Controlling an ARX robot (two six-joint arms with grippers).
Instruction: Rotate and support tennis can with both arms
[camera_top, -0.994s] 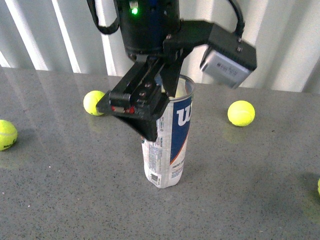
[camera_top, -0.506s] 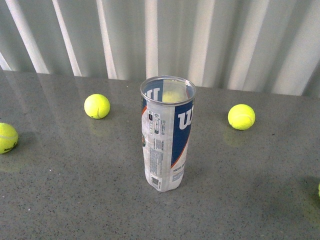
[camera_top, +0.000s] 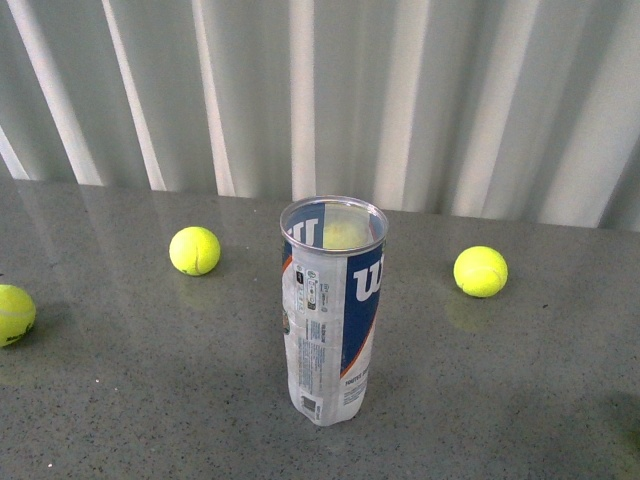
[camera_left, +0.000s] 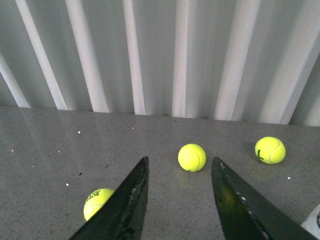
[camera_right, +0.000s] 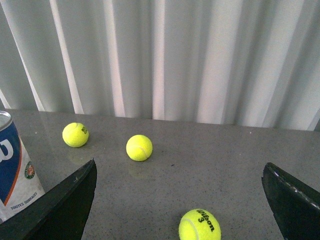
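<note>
The tennis can (camera_top: 332, 310) stands upright and open-topped in the middle of the grey table, with its navy-and-white label and white "W" facing the front view. No arm shows in the front view. My left gripper (camera_left: 180, 167) is open and empty, held above the table away from the can. My right gripper (camera_right: 180, 172) is open wide and empty; the can (camera_right: 12, 170) stands beside one of its fingers (camera_right: 65, 205), apart from it.
Yellow-green tennis balls lie on the table: one left of the can (camera_top: 194, 250), one right of it (camera_top: 480, 271), one at the far left edge (camera_top: 14, 314). A ball (camera_right: 199, 226) lies between the right gripper's fingers. A white corrugated wall (camera_top: 420, 100) backs the table.
The black arm that covered the can a second ago has left the front view. The can stands alone, and the front view has shifted so it sits lower in the picture.
</note>
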